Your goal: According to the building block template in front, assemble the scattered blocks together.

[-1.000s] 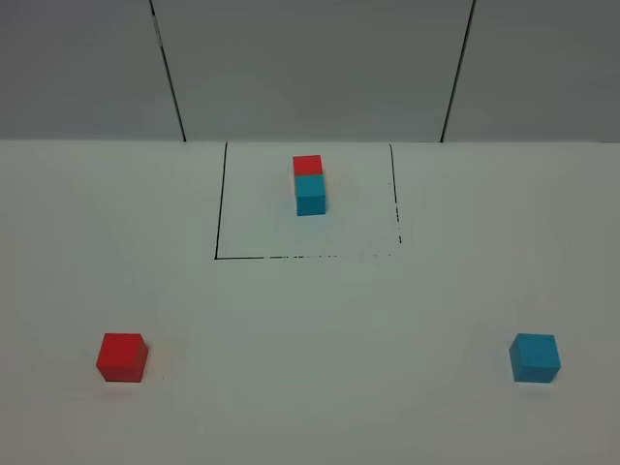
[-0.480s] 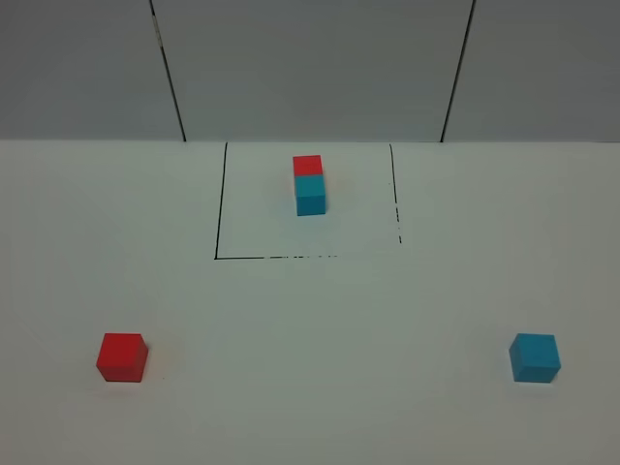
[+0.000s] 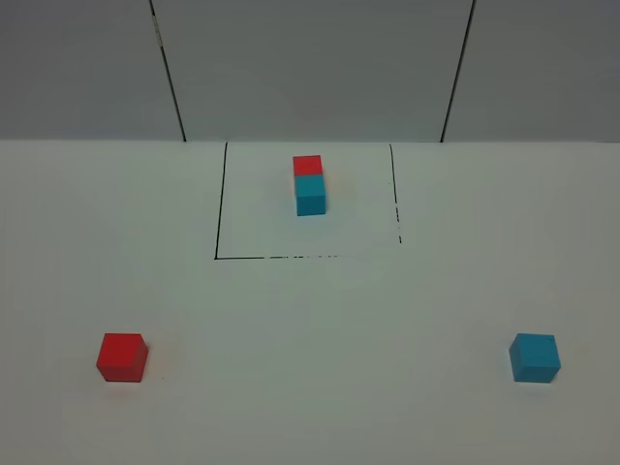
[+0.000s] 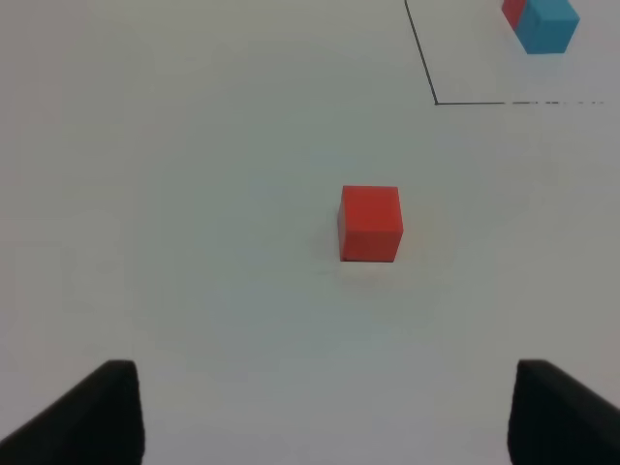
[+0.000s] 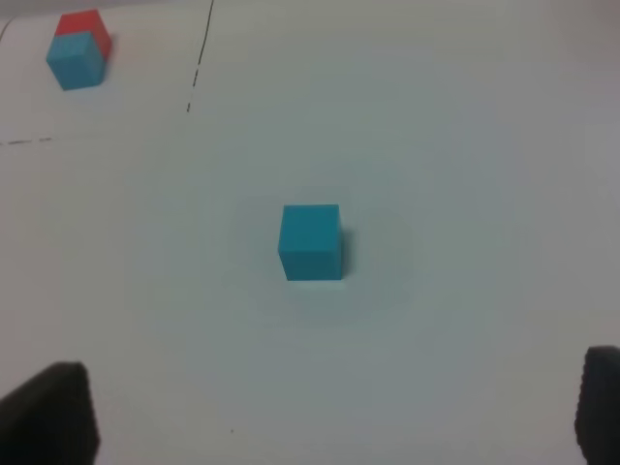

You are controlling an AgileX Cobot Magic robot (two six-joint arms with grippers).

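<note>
The template (image 3: 309, 184), a red cube joined to a cyan cube, stands inside a thin black drawn outline (image 3: 220, 203) at the back middle of the white table. It also shows in the left wrist view (image 4: 542, 21) and the right wrist view (image 5: 79, 48). The loose red cube (image 3: 122, 356) sits at the front left and the loose cyan cube (image 3: 535, 357) at the front right. My left gripper (image 4: 325, 417) is open and empty, a short way back from the red cube (image 4: 370, 223). My right gripper (image 5: 329, 417) is open and empty, a short way back from the cyan cube (image 5: 311, 241). Neither arm shows in the exterior high view.
The white table (image 3: 310, 320) runs back to a grey panelled wall (image 3: 310, 68) with dark vertical seams. The outline's front line (image 3: 281, 258) is partly broken into dashes.
</note>
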